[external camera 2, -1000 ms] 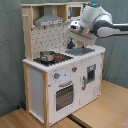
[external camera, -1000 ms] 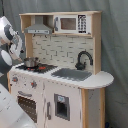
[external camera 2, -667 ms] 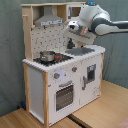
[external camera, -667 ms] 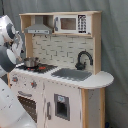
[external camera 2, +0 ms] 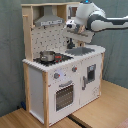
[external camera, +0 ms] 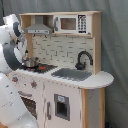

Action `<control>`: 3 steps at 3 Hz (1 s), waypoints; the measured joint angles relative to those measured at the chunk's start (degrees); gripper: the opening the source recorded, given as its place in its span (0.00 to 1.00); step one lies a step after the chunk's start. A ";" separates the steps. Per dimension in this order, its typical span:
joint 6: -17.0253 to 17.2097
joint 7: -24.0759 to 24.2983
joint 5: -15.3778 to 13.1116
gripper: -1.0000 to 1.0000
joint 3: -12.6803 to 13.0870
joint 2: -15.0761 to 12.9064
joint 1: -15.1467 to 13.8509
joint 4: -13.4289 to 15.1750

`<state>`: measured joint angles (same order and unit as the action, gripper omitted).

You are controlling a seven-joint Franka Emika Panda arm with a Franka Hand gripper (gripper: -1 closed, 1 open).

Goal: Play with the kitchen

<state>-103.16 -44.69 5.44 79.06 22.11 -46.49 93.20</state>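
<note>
One toy kitchen filled the middle of both exterior views, standing on a light wood floor with a grey curtain behind it. Its grey hood hung at roughly 12 o'clock above the red-ringed stove, on which a small metal pot sat. The sink lay at 3 o'clock from the stove in the first exterior view, with the black faucet behind it and a microwave on the upper shelf. The oven door sat below the knobs.

The gripper was seen only in the second exterior view, at the end of the white arm, hanging in front of the pegboard back over the counter, at about 2 o'clock from the pot and apart from it. Whether its pincer was spread or closed could not be told; nothing was visibly held. In the first exterior view the arm's white body stood at 9 o'clock from the kitchen.
</note>
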 joint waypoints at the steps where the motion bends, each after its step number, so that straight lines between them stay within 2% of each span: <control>1: 1.06 -1.49 0.00 1.00 3.61 -0.65 -4.67 -1.04; 3: 1.01 -3.02 0.00 1.00 13.08 -0.64 -14.53 -2.88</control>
<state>-102.15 -47.71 5.44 92.14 21.48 -61.03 90.31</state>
